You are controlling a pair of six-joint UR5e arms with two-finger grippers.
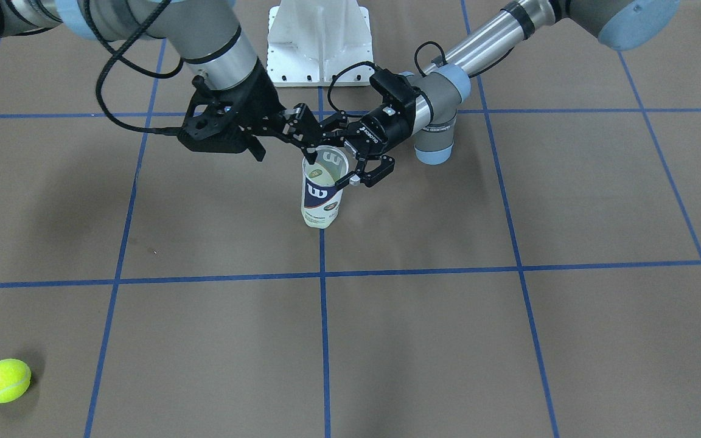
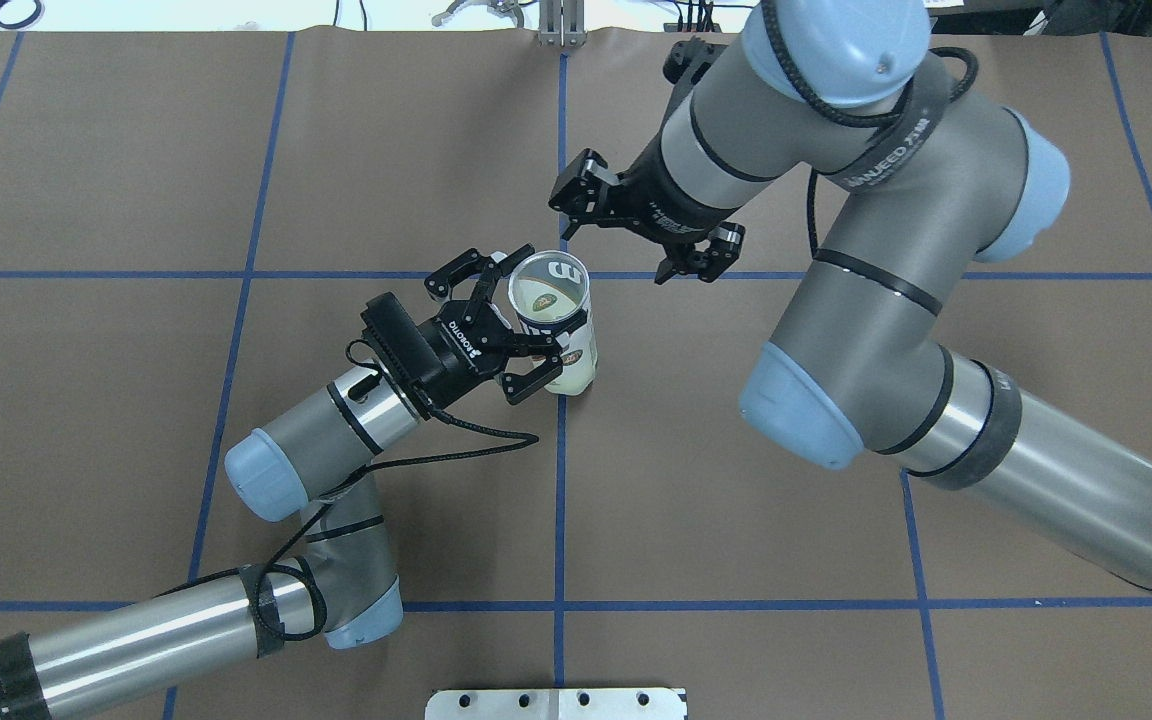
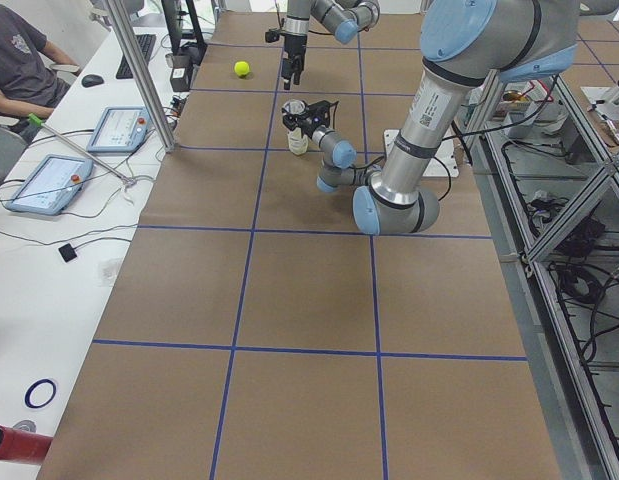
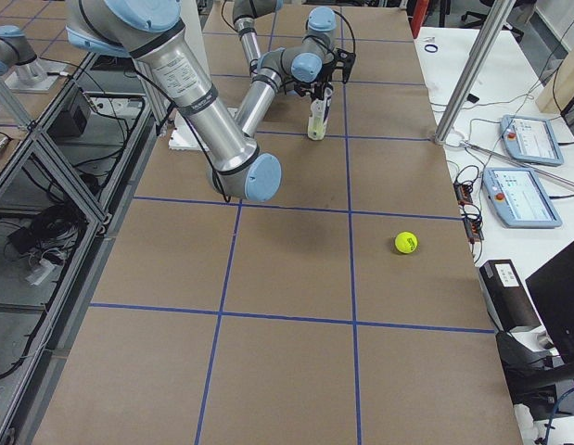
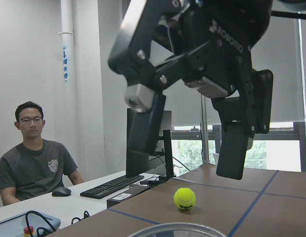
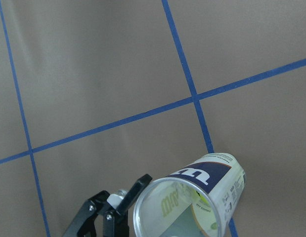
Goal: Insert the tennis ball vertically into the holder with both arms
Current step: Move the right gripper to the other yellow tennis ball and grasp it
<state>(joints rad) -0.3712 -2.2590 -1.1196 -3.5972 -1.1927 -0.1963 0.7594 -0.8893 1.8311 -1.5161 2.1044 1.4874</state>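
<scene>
The clear plastic cylindrical holder with a navy-and-white label (image 2: 564,335) stands upright, open mouth up, on the brown paper-covered table with a blue tape grid (image 2: 86,400), beside a crossing of two tape lines. The left arm (image 2: 336,430) lies low and reaches in level, wrist bent toward the holder. The black two-finger left gripper (image 2: 528,318) is spread wide at the height of the mouth, one finger on each side of the holder's upper part. Whether either pad touches the wall cannot be told, and in the left wrist view the rim sits low between the separated fingers. The right arm (image 2: 836,300) arches high over the holder's far side, its wrist turned downward. The right gripper (image 2: 633,232) hangs there empty, its fingers wide apart. A strip of table shows between it and the rim in the overhead view, while the front-facing view has one fingertip overlapping the rim. The yellow-green tennis ball (image 1: 5,380) rests well apart from the holder, toward the operators' edge at the robot's right end. Brown surface runs between ball and holder.
</scene>
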